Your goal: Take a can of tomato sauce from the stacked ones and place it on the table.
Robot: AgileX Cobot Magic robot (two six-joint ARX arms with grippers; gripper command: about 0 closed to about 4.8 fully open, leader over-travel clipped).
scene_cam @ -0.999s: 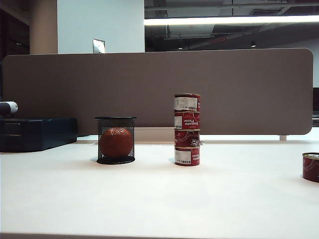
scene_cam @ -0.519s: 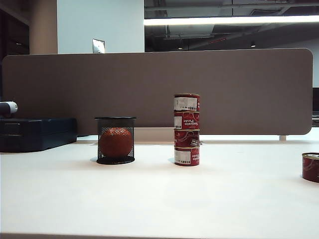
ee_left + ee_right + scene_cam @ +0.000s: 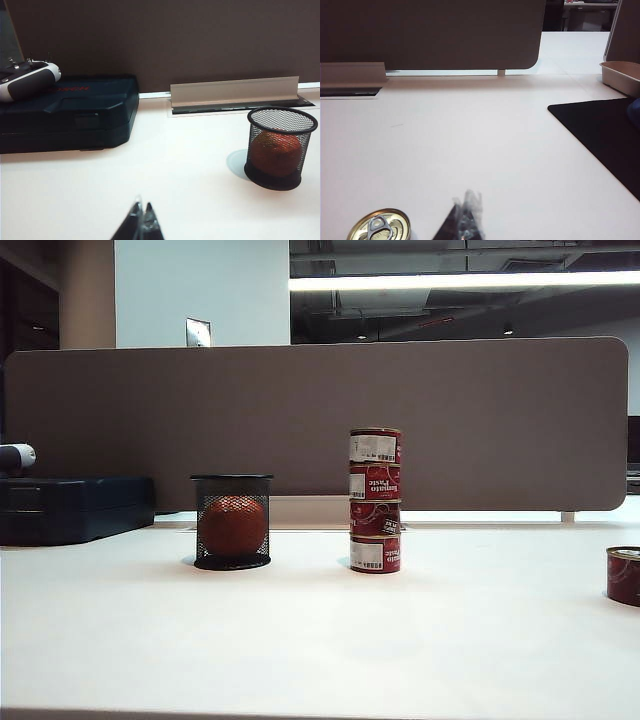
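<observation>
A: Where's the stack?

B: I see four red tins, the stack, upright mid-bench, in front of the divider. A fifth can stands alone on the bench at the far right edge of the exterior view, well apart from the stack. My right wrist camera shows its gold pull-tab lid.

A: Claws?

B: Neither shows in the exterior view. Left claw: fingertips together, nothing between them, above bare bench, well apart from the mesh cup. Right claw: also together, holding nothing, just beside the lone can, not touching it as far as I can tell.

A: Other items?

B: Orange-red ball inside the cup, left of the stack. Dark case against the divider with a controller on top. Black mat at the bench's right side.
</observation>
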